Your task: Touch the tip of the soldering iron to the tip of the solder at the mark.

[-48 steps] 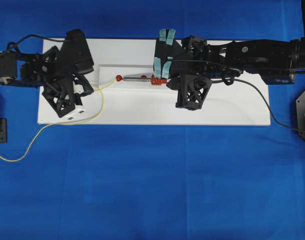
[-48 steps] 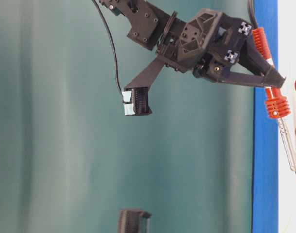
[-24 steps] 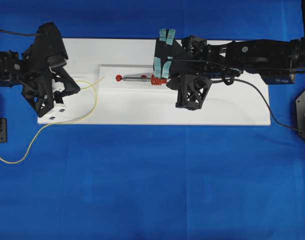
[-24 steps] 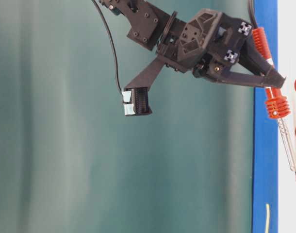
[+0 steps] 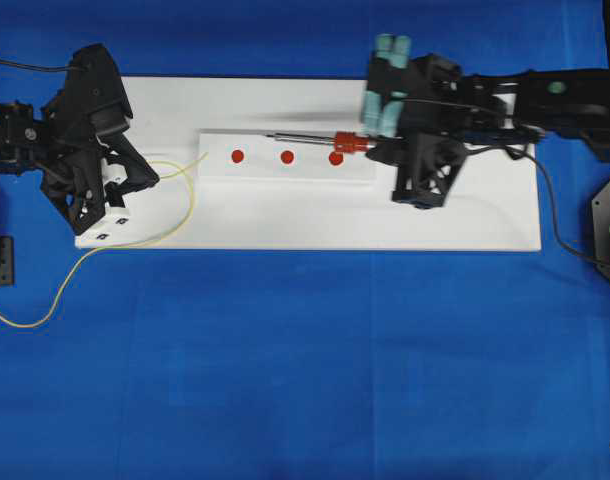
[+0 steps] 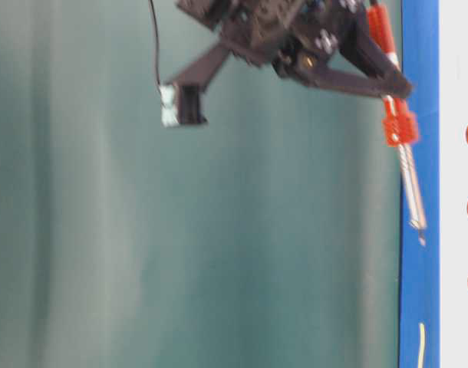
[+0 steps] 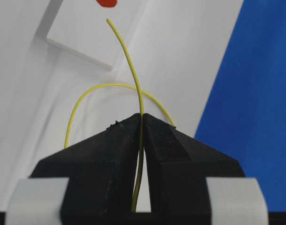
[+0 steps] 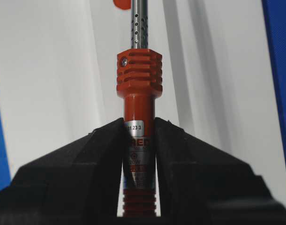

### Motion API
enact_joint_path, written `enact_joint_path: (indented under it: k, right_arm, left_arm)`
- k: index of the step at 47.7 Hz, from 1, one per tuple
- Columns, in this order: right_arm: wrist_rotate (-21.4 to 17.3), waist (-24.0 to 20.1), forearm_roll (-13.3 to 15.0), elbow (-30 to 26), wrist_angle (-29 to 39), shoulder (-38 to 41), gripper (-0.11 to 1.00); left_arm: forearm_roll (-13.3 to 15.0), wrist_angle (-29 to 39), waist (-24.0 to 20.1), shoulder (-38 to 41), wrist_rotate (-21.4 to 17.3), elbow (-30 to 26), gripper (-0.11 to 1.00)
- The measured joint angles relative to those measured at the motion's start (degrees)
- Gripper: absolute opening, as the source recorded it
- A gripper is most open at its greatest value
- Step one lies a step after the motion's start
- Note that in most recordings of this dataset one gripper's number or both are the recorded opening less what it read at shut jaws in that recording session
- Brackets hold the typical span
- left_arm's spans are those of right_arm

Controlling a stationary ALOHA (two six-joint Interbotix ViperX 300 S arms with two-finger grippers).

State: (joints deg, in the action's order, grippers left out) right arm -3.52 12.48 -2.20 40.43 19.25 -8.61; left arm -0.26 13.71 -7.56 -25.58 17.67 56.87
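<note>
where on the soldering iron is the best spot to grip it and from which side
Grip the soldering iron on its red handle behind the ribbed collar, coming from the cable end, as the right gripper does: the round handle fits between the jaws, and the bare shaft points clear.

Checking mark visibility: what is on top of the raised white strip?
On the strip: three red marks, all uncovered. The iron, in the right gripper, lies along its far edge; its tip isn't clearly visible.

white board (image 5: pixel 285 225) flat on blue cloth (image 5: pixel 305 360), smaller raised white block (image 5: pixel 285 170) on top of it carrying three red dots (image 5: pixel 287 156) in a row, teal backdrop (image 6: pixel 180 230) behind in the table-level view
</note>
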Motion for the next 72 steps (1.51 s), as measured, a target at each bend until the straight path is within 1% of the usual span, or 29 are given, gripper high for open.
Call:
enact_joint_path:
  k: [7,25,31,44,52,62,72]
  right_arm:
    - [-0.3,0.0,0.0,2.2,-1.7,-2.1,0.07]
    - [-0.3,0.0,0.1,2.7,-2.2,-2.5,0.07]
    - [-0.3,0.1,0.1,2.9,-2.2,-2.6,0.06]
    - [-0.3,0.4,0.0,4.3,-2.2,-4.1,0.07]
    - [-0.3,0.6,0.1,5.1,-2.2,-4.7,0.07]
    - [-0.2,0.9,0.1,5.2,-2.2,-4.9,0.06]
    - [-0.2,0.9,0.1,5.3,-2.6,-4.9,0.06]
  left_arm:
    - [0.0,-0.2,0.0,0.0,0.1,0.0,0.02]
    - [0.0,-1.7,0.0,1.1,0.1,-0.4,0.02]
    - [0.0,-2.5,0.0,3.8,0.1,-2.6,0.02]
    - [0.0,-2.0,0.0,12.2,-0.3,-11.2,0.02]
    - [0.0,-1.8,0.0,17.3,0.0,-15.1,0.02]
    - [0.0,-1.8,0.0,23.1,0.2,-17.1,0.02]
    - [0.0,-1.8,0.0,25.0,0.2,-17.2,0.02]
